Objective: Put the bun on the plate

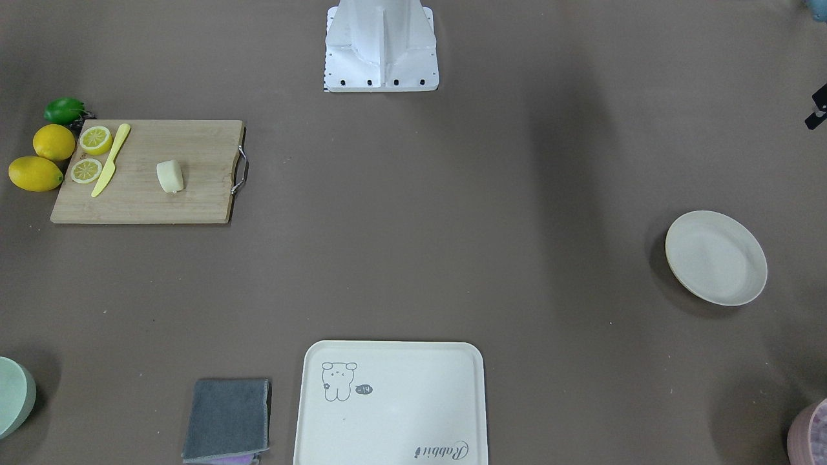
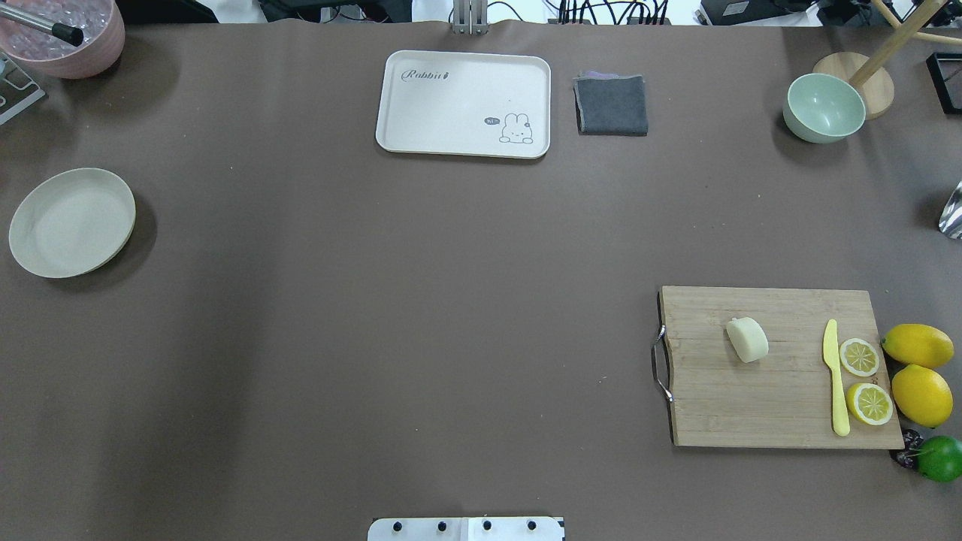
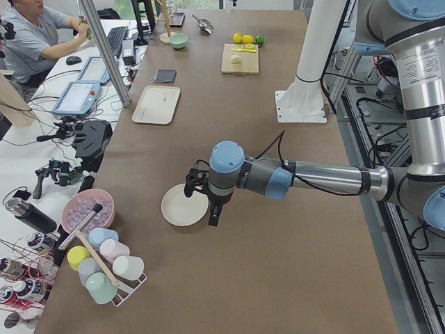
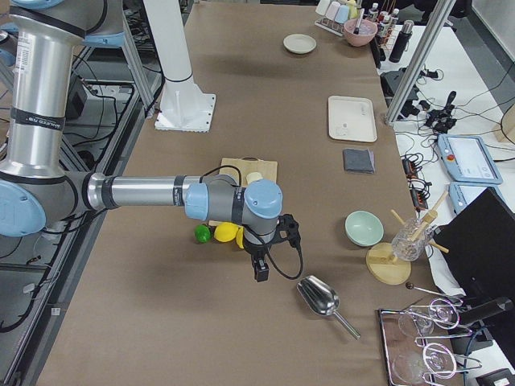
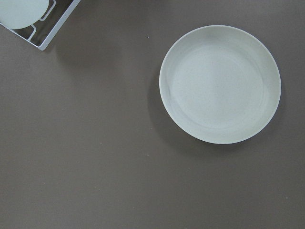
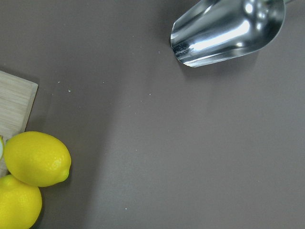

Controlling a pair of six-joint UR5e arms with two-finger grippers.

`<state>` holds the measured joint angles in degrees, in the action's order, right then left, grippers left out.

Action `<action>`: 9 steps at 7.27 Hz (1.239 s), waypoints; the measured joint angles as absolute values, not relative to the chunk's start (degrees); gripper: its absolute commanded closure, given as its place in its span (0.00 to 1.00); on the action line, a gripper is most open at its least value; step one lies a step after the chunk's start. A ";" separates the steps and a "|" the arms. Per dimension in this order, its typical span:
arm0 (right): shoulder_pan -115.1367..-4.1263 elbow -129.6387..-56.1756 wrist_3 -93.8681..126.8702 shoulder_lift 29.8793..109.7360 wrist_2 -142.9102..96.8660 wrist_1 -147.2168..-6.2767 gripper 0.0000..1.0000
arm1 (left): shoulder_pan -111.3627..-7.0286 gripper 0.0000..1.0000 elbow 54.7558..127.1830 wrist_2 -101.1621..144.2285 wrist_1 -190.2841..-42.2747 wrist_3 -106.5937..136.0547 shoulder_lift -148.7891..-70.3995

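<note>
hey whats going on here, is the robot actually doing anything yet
Nothing is being handled at this moment. The bun lies on the wooden cutting board on the robot's right side, and the plate sits empty far over on its left. The left gripper hangs above the table beside the plate. The right gripper hangs near the whole lemons and a metal scoop. Neither has the bun; whether they are open or shut cannot be told.

Overhead and front-facing views face each other, both showing the board (image 2: 782, 406) and plate (image 2: 71, 222). Side views look along the table (image 2: 451, 300). Wrist cameras look straight down, close.
</note>
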<state>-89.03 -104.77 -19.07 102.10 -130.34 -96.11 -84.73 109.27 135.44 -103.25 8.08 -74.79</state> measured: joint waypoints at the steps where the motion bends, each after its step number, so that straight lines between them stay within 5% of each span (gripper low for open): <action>1: -89.03 -104.74 -19.08 102.12 -130.34 -96.05 0.00 | -84.73 0.02 109.29 135.44 -103.35 8.10 -74.78; 9: -88.95 -104.68 -19.07 102.13 -130.45 -96.00 0.00 | -84.33 0.02 108.36 135.34 -105.82 8.72 -73.72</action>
<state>-88.95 -104.68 -19.07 102.13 -130.45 -96.00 -84.33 108.36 135.34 -105.82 8.72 -73.72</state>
